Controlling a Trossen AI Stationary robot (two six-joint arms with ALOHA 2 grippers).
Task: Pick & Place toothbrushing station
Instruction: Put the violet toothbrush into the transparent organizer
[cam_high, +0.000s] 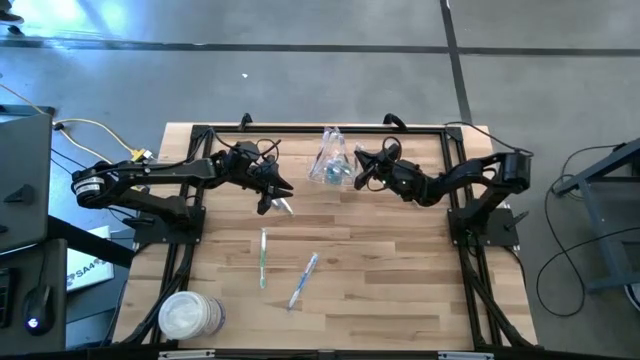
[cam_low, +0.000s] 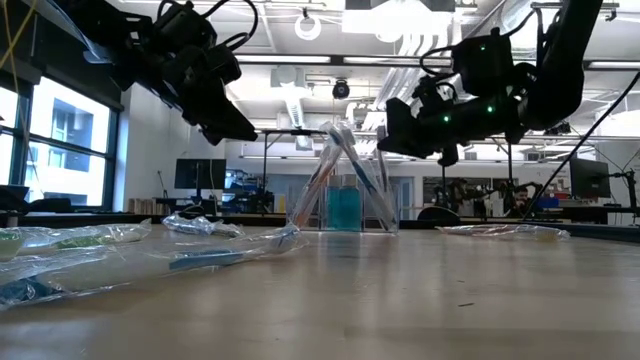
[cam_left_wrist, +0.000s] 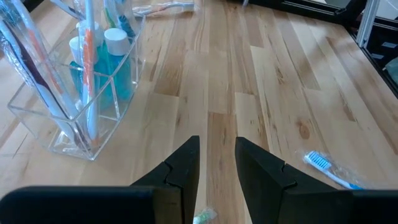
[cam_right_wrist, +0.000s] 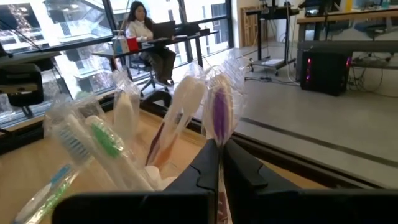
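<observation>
Wooden planks make up the surface (cam_high: 400, 290), and a black rail (cam_high: 300, 129) runs along its far edge, with more rail down both sides. We see most open room in the near half and towards the right side, where the boards lie bare.

The clear plastic cup (cam_high: 331, 163) stands near the far edge, about midway between the two arms. It is packed with wrapped toothbrushes (cam_right_wrist: 186, 102) that lean outward, and it also holds white-capped blue tubes (cam_left_wrist: 118, 62). The right pincer (cam_high: 358, 173) is clenched and hangs just beside the cup. In its own wrist view its tips sit right under a purple-headed brush (cam_right_wrist: 219, 112). We cannot tell whether any wrapper is caught between them.

The left pincer (cam_high: 277, 197) hovers above the boards to the cup's left and nearer to us, apart from it. The end of a wrapped green toothbrush (cam_left_wrist: 203, 216) shows close to it. This pincer is partly open and grasping nothing.

Two brushes lie loose in the middle of the surface: a green one (cam_high: 263, 257) and, just to its right, a blue one (cam_high: 303, 278). They are apart from each other and well apart from the cup. A tub with a white lid (cam_high: 190, 315) sits at the near left corner. From table height, crumpled clear wrappers (cam_low: 70, 238) clutter the left foreground. A yellow cable (cam_high: 95, 127) trails off the surface behind the left arm. A person (cam_right_wrist: 146, 34) sits at a desk in the room beyond.
</observation>
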